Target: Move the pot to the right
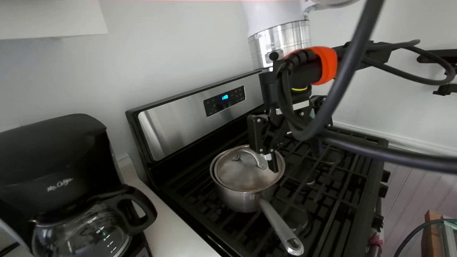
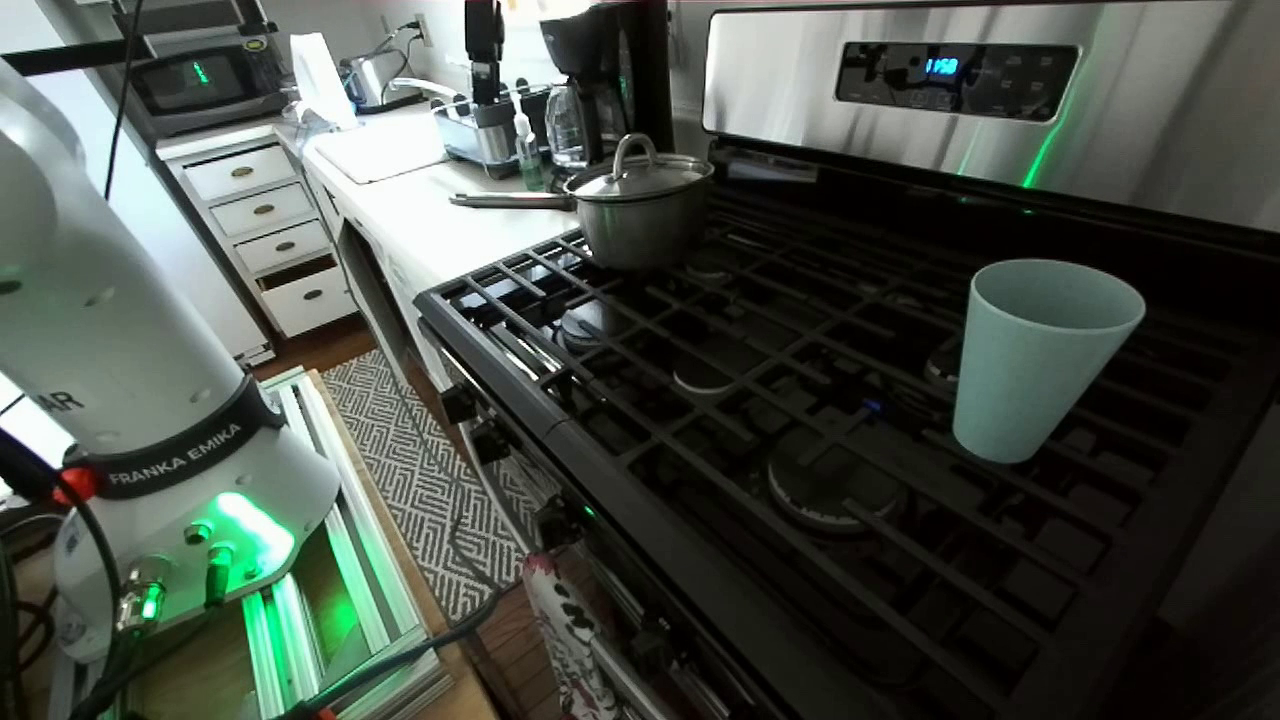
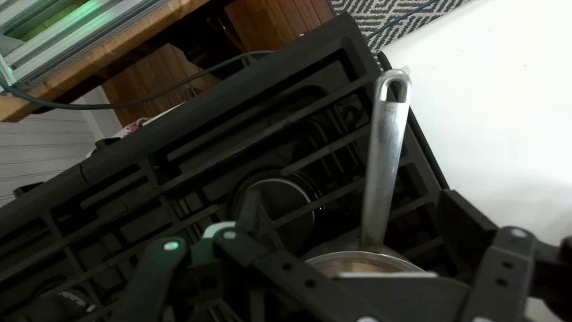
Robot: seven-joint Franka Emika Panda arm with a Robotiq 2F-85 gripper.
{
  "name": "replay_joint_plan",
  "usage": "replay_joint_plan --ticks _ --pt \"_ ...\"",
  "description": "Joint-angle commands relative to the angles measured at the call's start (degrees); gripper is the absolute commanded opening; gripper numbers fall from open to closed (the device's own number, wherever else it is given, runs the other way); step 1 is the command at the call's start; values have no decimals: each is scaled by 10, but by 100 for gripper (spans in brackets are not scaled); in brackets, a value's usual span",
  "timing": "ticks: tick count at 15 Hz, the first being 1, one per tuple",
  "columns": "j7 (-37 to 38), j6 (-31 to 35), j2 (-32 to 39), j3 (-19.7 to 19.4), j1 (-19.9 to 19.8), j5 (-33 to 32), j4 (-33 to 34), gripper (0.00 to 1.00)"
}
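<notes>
The pot, a shiny steel saucepan, stands upright on the stove grate at the counter side, in both exterior views (image 1: pixel 242 201) (image 2: pixel 645 230). A lid (image 1: pixel 234 175) with an arched handle covers it. Its long handle (image 1: pixel 280 226) points toward the stove's front left corner. My gripper (image 1: pixel 294 157) points down above the stove and is open and empty, its fingers wide apart. In the wrist view the gripper (image 3: pixel 357 205) has the pot's long handle (image 3: pixel 384 165) lying between its fingers, below them. The palm hides most of the pot there.
A teal cup (image 2: pixel 1040 360) stands on the grate at the far side. A coffee maker (image 1: pixel 53 153) with a glass carafe (image 1: pixel 85 232) stands on the white counter (image 1: pixel 171 221). The stove's back panel (image 1: pixel 182 125) rises behind. Thick black cable (image 1: pixel 350 71) hangs by the gripper.
</notes>
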Motion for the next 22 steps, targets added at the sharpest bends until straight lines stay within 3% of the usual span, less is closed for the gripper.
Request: replay_joint_plan --ticks 1,5,14,18,20,22 --pt "1 -1 -3 -2 1 0 -1 100" --pt "1 -1 -9 -2 0 0 -3 100" --pt "256 -35 -15 -13 -40 -5 43 100" --pt "326 -41 6 -11 -31 24 52 100" --pt "335 -24 16 -11 -24 30 48 100" --pt "261 16 32 -16 -11 27 41 100"
